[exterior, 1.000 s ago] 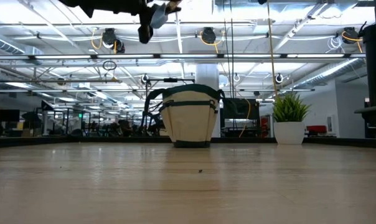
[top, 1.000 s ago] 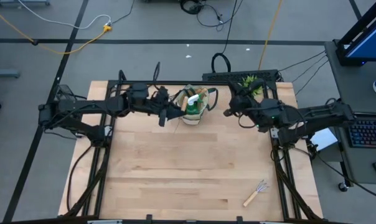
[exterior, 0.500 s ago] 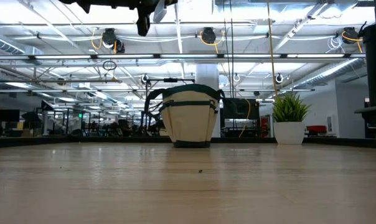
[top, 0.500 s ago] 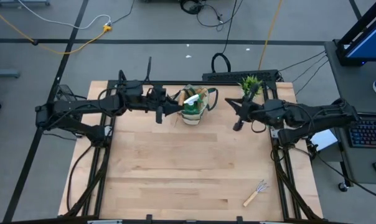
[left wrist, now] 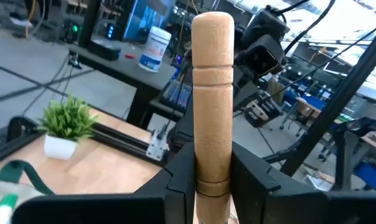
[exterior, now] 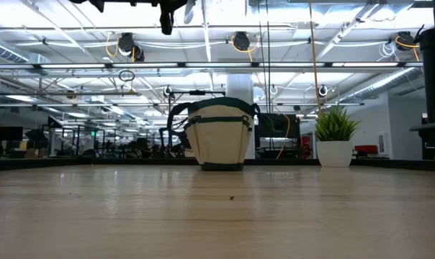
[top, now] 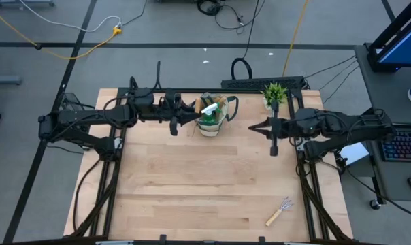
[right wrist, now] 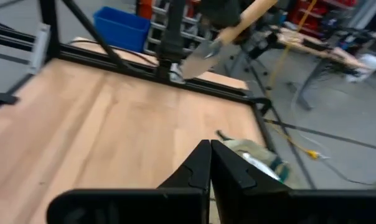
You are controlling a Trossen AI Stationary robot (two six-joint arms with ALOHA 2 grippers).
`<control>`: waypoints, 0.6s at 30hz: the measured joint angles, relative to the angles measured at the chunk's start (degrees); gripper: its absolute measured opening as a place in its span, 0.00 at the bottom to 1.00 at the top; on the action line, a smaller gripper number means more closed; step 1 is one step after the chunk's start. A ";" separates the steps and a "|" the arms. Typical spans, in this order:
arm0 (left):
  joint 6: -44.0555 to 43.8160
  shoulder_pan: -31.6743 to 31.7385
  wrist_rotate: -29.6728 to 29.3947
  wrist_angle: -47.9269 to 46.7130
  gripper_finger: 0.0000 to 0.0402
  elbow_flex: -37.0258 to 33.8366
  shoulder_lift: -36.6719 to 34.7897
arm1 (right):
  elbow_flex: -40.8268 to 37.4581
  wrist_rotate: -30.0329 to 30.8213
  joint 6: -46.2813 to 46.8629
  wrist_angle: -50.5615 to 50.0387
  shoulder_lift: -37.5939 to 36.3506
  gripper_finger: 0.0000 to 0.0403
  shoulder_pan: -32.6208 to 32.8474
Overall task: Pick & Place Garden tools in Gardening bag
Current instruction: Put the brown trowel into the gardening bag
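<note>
The beige gardening bag (top: 214,117) stands on its base at the table's far middle, and a green spray bottle (top: 209,114) with a white nozzle sticks out of it. Just left of the bag and high above the table, my left gripper (left wrist: 211,154) is shut on a wooden-handled trowel (right wrist: 202,57). My right gripper (right wrist: 210,148) is shut and holds nothing; it hovers right of the bag (right wrist: 256,157) and points toward the table's left. A wooden-handled hand rake (top: 280,210) lies flat near the table's near right corner. My left gripper pinches the trowel's wooden handle (left wrist: 211,124) between its two fingers, at the grooved end toward the blade. The fingers come level from the table's left and lie across the handle. The trowel is lifted clear and tilted, its metal blade (right wrist: 197,61) lower than the handle's free end (left wrist: 211,28).
A small spiky potted plant (top: 274,92) stands at the far edge, close behind my right arm. Dark frame rails run along the table's far edge and sides. Bare wood spreads from the table's middle to its near edge (top: 192,184).
My right gripper has moved toward the table's near edge and sunk a little, turning about its wrist and staying shut. My left gripper has risen a little with the trowel and rolled slightly, still shut on the handle.
</note>
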 joint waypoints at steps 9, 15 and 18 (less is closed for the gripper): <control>1.87 -1.18 -1.15 3.17 0.18 0.00 -0.02 | -5.71 -6.15 5.39 1.58 -3.53 0.00 -0.02; 3.08 -1.70 -2.60 3.62 0.18 0.00 -0.02 | -11.86 -7.88 6.50 7.98 -7.11 0.00 -0.09; 4.04 -2.28 -4.07 3.59 0.18 0.00 -0.02 | -14.84 -11.07 7.58 11.43 -9.09 0.00 -0.09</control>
